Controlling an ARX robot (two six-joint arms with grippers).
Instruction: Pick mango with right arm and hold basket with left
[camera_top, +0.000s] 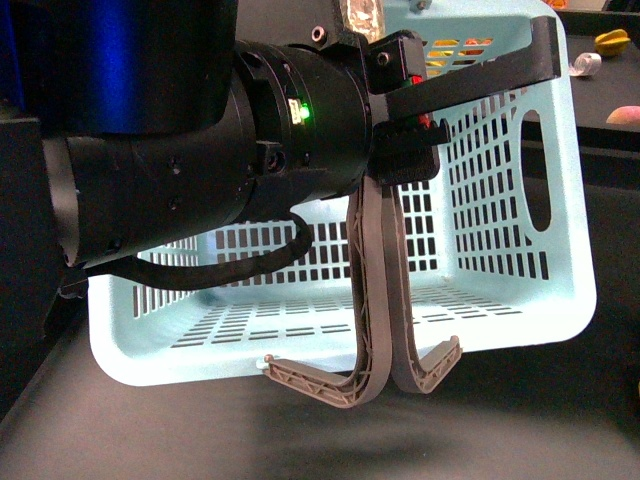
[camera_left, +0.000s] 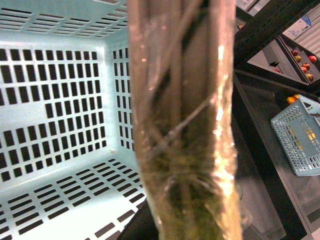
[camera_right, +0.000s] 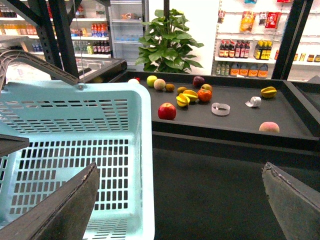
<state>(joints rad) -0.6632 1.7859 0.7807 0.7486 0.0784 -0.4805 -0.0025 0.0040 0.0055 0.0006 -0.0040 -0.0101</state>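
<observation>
Front view first: the left arm (camera_top: 200, 150) hogs most of the shot, with its green light (camera_top: 297, 110) lit. The left hand (camera_top: 405, 125) is clamped on the basket's (camera_top: 500, 250) two grey-brown handles (camera_top: 375, 300). They run side by side from the hand down to the near rim. The basket is turned so you look straight into its slotted inside.

Left wrist view: pretty much all you get is the taped handle (camera_left: 182, 125) right up against the lens, blurry, wrapped in crinkly clear tape. The basket's walls and floor (camera_left: 60, 100) sit behind it. The fingers themselves don't show here. Off to one side there's a grey-blue crate (camera_left: 300, 145).

Right wrist view: the right hand (camera_right: 180, 205) is spread wide with nothing in it, one dark finger (camera_right: 65, 205) at each edge, just beside the basket's rim (camera_right: 145, 150). The mango (camera_right: 191, 94) is out on the dark surface (camera_right: 235, 117), well apart from that hand. It's in a little bunch of fruit, touching or nearly touching an orange-red round one (camera_right: 204, 95). A red apple (camera_right: 167, 111) lies closer, near the basket's corner.
</observation>
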